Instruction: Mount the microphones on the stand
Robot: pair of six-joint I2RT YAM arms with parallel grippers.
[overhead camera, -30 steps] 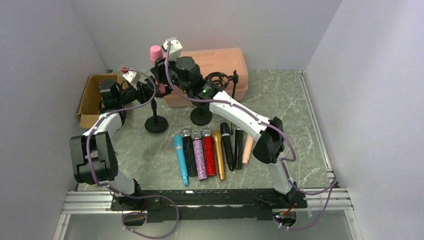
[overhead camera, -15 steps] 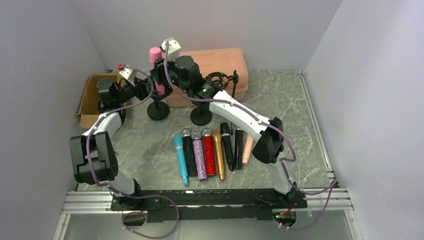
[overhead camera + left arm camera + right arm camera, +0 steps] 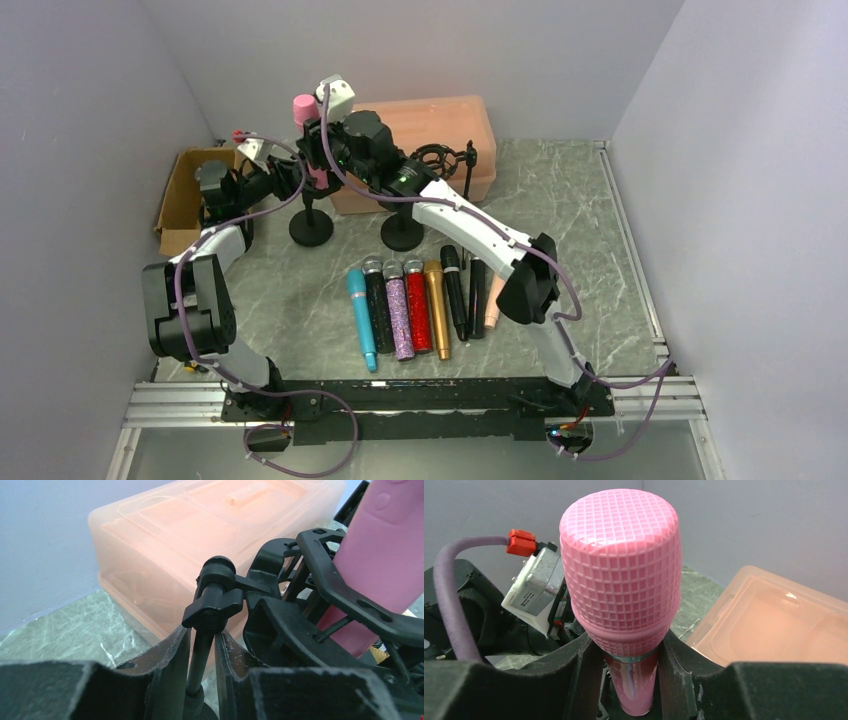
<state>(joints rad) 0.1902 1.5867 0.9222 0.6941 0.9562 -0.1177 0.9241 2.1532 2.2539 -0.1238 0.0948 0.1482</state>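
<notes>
The pink microphone (image 3: 304, 108) stands upright at the back left, head up. My right gripper (image 3: 631, 675) is shut on its body just under the mesh head (image 3: 621, 565). In the left wrist view its pink body (image 3: 385, 565) runs down into the black clip (image 3: 350, 600) of the stand (image 3: 311, 230). My left gripper (image 3: 202, 652) is shut on the stand's thin pole (image 3: 199, 660), just below the knob (image 3: 215, 602). Several more microphones (image 3: 417, 305) lie side by side on the table, teal (image 3: 360, 318) at the left and peach (image 3: 494, 298) at the right.
A second stand (image 3: 402, 235) with a round cradle rises right of the first one. An orange plastic box (image 3: 440, 125) stands against the back wall. An open cardboard box (image 3: 180, 200) sits at the left wall, close to my left arm.
The stand's base has shifted toward the back of the table with my left gripper on the pole. The pink microphone has moved slightly left with my right gripper.
</notes>
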